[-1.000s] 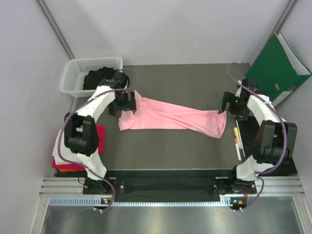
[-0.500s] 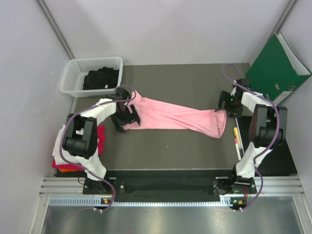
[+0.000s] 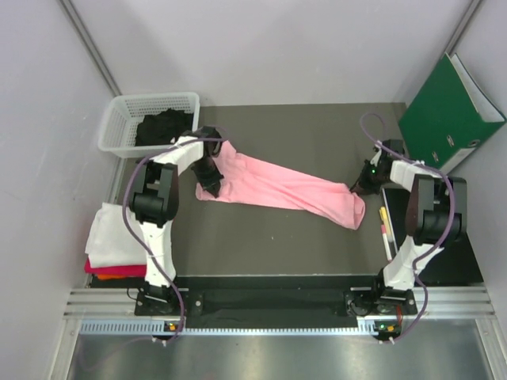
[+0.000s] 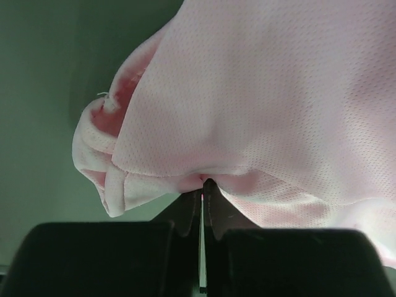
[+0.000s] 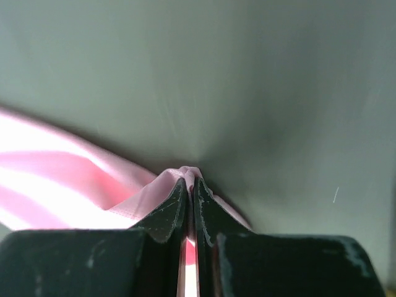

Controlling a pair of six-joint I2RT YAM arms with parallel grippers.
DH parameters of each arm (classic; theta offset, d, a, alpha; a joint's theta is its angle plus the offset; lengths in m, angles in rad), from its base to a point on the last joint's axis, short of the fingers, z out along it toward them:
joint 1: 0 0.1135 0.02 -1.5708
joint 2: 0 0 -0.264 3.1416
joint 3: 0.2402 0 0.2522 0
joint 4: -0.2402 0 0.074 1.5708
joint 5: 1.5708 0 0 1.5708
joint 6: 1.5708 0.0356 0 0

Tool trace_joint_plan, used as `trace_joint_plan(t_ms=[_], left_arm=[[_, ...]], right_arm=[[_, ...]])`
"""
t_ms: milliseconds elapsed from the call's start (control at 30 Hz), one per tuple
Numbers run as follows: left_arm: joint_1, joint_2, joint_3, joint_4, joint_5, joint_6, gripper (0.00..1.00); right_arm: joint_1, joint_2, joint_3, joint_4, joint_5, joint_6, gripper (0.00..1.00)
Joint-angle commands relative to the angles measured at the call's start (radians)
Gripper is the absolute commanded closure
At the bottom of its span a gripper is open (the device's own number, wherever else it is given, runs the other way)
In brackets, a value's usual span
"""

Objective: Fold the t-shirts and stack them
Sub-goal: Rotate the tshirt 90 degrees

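A light pink t-shirt [image 3: 281, 188] lies stretched in a long band across the dark table, left to right. My left gripper [image 3: 209, 176] is shut on its left end; in the left wrist view the fabric [image 4: 260, 105] bunches just above the closed fingertips [image 4: 213, 207]. My right gripper [image 3: 358, 187] is shut on the right end, where a pinch of pink cloth [image 5: 189, 173] sits between the fingertips [image 5: 168, 213]. A pile of folded t-shirts, white [image 3: 112, 233] on top of a red one [image 3: 115, 270], sits at the table's left edge. Black t-shirts [image 3: 165, 127] fill the basket.
A white mesh basket [image 3: 117, 117] stands at the back left corner. A green binder [image 3: 451, 111] leans at the back right. Two small markers [image 3: 386, 229] lie near the right edge, close to the right arm. Grey walls enclose the table on three sides.
Both grippers have gone from open to shut on the ends of the pink shirt. The left arm swung clear of the pile at the left edge, whose white top shirt now shows.
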Motion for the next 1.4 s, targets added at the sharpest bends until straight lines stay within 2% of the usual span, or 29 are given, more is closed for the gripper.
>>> trace_joint_plan(t_ms=[0,233,400,433,467,500,533,567,600,633,667,700,767,800,867,900,967,1000,1067,1100,1167,1200,1367], left_arm=[[-0.003,0.164,0.200,0.131,-0.059,0.033,1.00],[-0.005,0.464,0.676,0.145,0.091,0.080,1.00],[-0.002,0.619,0.882,0.282,0.261,0.022,1.00],[-0.002,0.626,0.909,0.298,0.304,0.008,1.00],[0.000,0.624,0.910,0.304,0.313,0.008,0.91],[-0.002,0.598,0.878,0.306,0.329,0.014,0.83],[-0.002,0.571,0.844,0.319,0.355,0.039,0.75],[-0.003,0.534,0.798,0.323,0.352,0.057,0.63],[-0.008,0.430,0.658,0.341,0.349,0.073,0.38],[-0.009,0.367,0.572,0.391,0.335,0.094,0.28],[-0.010,0.301,0.483,0.425,0.326,0.097,0.18],[-0.013,0.162,0.315,0.454,0.321,0.102,0.01],[-0.016,0.034,0.169,0.493,0.304,0.103,0.01],[-0.022,-0.074,0.047,0.502,0.319,0.100,0.01],[-0.040,-0.170,-0.062,0.514,0.352,0.077,0.01],[-0.077,-0.243,-0.148,0.508,0.359,0.070,0.01],[-0.140,-0.305,-0.222,0.487,0.341,0.062,0.01],[-0.222,-0.345,-0.274,0.479,0.323,0.060,0.01],[-0.323,-0.358,-0.298,0.441,0.275,0.065,0.04],[-0.436,-0.347,-0.285,0.386,0.211,0.071,0.04],[-0.547,-0.315,-0.255,0.326,0.165,0.088,0.07],[-0.642,-0.263,-0.206,0.257,0.139,0.088,0.08],[-0.859,-0.113,-0.042,0.152,0.037,0.091,0.14]], right_arm=[[0.007,-0.138,-0.153,-0.097,-0.027,0.002,1.00],[0.016,-0.329,-0.346,-0.222,-0.043,0.038,1.00],[0.065,-0.475,-0.416,-0.321,-0.076,0.080,1.00],[0.076,-0.491,-0.419,-0.332,-0.078,0.084,0.91],[0.093,-0.521,-0.424,-0.346,-0.072,0.087,0.73],[0.096,-0.535,-0.422,-0.366,-0.064,0.083,0.62],[0.097,-0.550,-0.416,-0.373,-0.058,0.077,0.46],[0.097,-0.588,-0.401,-0.378,-0.047,0.069,0.40],[0.096,-0.609,-0.387,-0.380,-0.026,0.064,0.33],[0.097,-0.622,-0.373,-0.381,-0.012,0.057,0.20],[0.097,-0.638,-0.337,-0.383,0.005,0.046,0.12],[0.097,-0.636,-0.318,-0.380,0.025,0.037,0.04],[0.097,-0.606,-0.266,-0.372,0.028,0.006,0.00],[0.096,-0.591,-0.251,-0.360,0.042,0.002,0.00],[0.096,-0.545,-0.216,-0.322,0.045,-0.014,0.00],[0.096,-0.526,-0.205,-0.306,0.046,-0.012,0.00],[0.096,-0.476,-0.173,-0.259,0.039,-0.012,0.00],[0.094,-0.457,-0.157,-0.246,0.033,-0.009,0.00],[0.093,-0.403,-0.116,-0.210,0.025,0.003,0.00],[0.091,-0.383,-0.099,-0.205,0.020,0.008,0.00],[0.090,-0.336,-0.059,-0.185,0.010,0.011,0.00],[0.087,-0.322,-0.047,-0.183,0.008,0.014,0.00],[0.074,-0.279,-0.007,-0.157,-0.001,0.024,0.00]])
